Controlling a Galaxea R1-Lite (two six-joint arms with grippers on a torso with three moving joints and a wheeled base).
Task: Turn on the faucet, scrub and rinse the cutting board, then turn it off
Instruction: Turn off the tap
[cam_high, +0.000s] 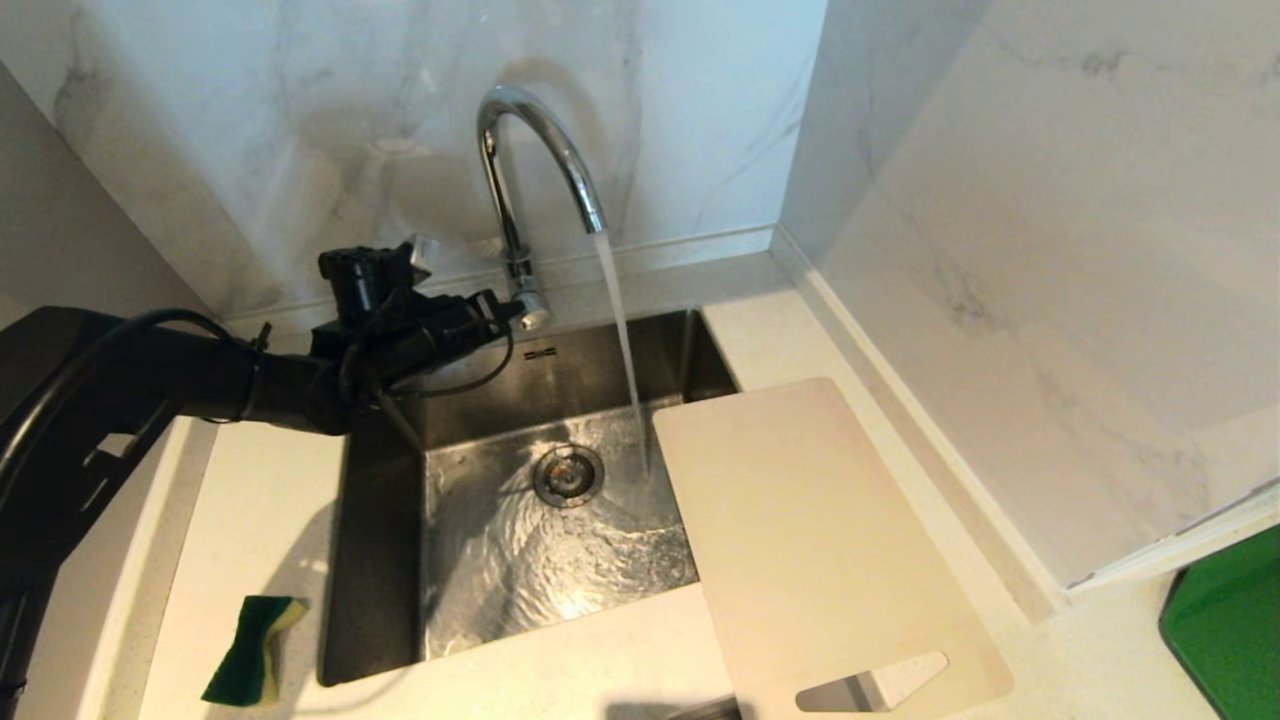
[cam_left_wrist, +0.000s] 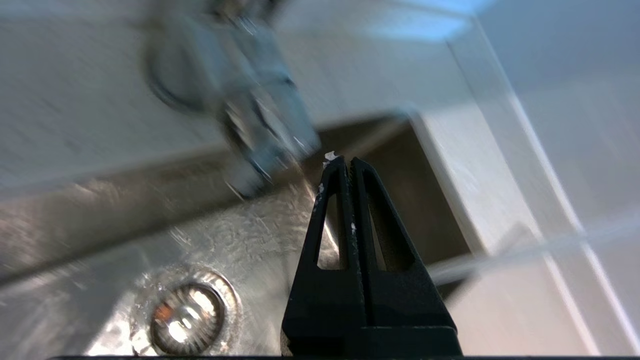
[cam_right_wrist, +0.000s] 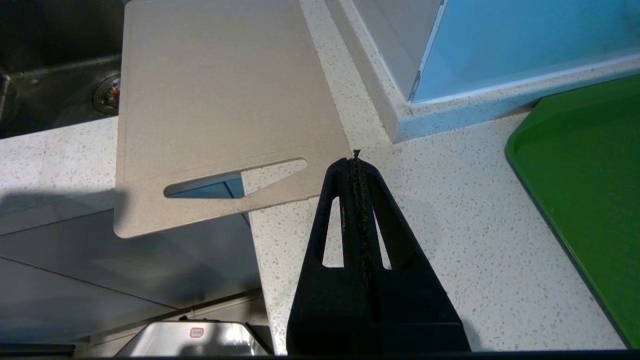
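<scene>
I have the left gripper (cam_high: 505, 308) pinched closed on nothing, tip just beside the faucet (cam_high: 527, 180) base, water running into the sink (cam_high: 560, 480). Right gripper (cam_right_wrist: 356, 159) jaws also closed, empty; the cutting board (cam_right_wrist: 215, 110) lies just ahead, overhanging the counter (cam_right_wrist: 450, 210).

Left arm (cam_high: 150, 385): matte black shell, thick rounded link, black cables looped along it. Boxy black camera module on the wrist. Left gripper (cam_left_wrist: 344, 162): two black wedge fingers with triangular cutouts, whitish specks at tips. Right gripper (cam_right_wrist: 356, 161): same black design, gritty seam between fingers.
</scene>
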